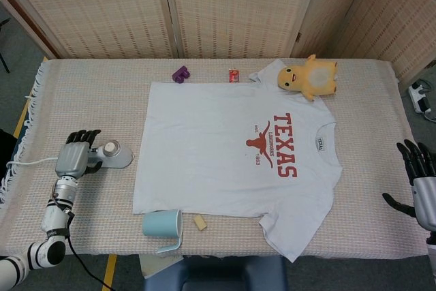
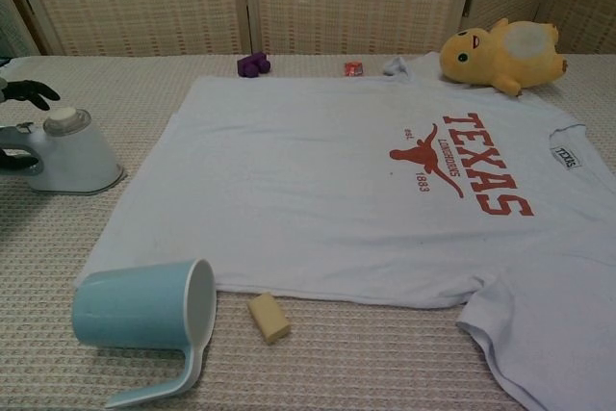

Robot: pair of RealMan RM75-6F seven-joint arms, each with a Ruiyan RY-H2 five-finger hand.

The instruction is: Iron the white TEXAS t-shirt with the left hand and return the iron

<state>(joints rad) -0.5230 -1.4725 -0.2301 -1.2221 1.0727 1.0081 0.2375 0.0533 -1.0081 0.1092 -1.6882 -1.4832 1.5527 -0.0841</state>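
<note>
1. Step in hand, by judgement: taking hold of the iron (image 1: 114,155), ironing itself not yet begun. Iron standing on the counter (image 1: 88,93) at the left, just beside the left edge of the white TEXAS t-shirt (image 1: 204,148) but off the cloth.
2. Left hand (image 1: 73,160) lying over the iron's handle end, dark fingers (image 2: 29,91) reaching past the handle on its far side. Not yet clamped on the handle.
3. Right hand (image 1: 422,185) at the right edge of the counter, well apart from the shirt, fingers apart and holding nothing.
4. T-shirt spread flat across the middle, print facing up, collar toward the right.
5. Next move calls for a firm wrap on the handle, a lift, then travel right onto the shirt's left side.
6. Worth minding, by judgement: tipped blue cup (image 2: 144,320) and small yellow block (image 2: 269,317) near the shirt's near edge; yellow plush toy (image 1: 310,76) touching the far right corner.
</note>
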